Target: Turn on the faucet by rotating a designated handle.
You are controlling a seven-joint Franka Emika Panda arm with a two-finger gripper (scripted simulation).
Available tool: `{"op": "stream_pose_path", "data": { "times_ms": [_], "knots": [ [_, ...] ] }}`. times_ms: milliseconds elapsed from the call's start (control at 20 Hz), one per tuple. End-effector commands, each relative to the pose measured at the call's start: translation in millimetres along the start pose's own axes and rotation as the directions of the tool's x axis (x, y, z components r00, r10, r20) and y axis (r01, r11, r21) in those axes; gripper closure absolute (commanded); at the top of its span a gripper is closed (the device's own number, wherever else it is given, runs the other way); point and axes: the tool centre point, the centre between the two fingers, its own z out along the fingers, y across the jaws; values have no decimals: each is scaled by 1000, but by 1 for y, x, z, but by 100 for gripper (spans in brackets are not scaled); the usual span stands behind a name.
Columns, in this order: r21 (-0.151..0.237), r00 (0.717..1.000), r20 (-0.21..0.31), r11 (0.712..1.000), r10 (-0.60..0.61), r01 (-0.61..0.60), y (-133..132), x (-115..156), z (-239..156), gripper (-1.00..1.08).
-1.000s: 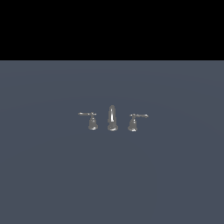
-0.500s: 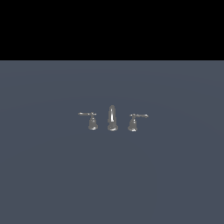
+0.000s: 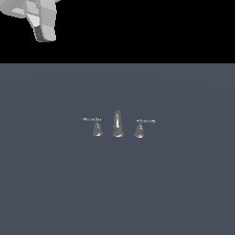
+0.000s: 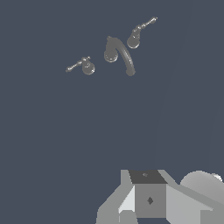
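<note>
Tool (image 4: 144,197) only partly in view; spread or pressed together, cannot tell. Well apart from faucet (image 3: 118,124), up at 11 o'clock in exterior view. Handle (image 3: 96,126) at 9 o'clock of spout, lever untouched. Nothing done: approach, contact, rotation all left.

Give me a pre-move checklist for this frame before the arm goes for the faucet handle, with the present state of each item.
1. Handle in view, lever pointing to the exterior view's left: ok.
2. Not confused with the twin handle or the spout: ok, all three stand apart.
3. Gripper clear of the faucet: ok, only part of the arm shows, at the top corner.
4. Jaws open for the lever: cannot tell, fingertips only partly visible.
5. Floor around the handle free of obstacles: ok.
</note>
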Motion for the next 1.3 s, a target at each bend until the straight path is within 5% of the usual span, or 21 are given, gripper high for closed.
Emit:
{"op": "stream_pose_path", "data": {
  "times_ms": [0,600,1250],
  "knots": [
    [4,999,0,999,53,-53,-12,5,13,108],
    [17,959,3,959,283,-283,-63,36,70,108],
    [25,871,5,870,492,-492,-103,79,125,108]
  ]
}}
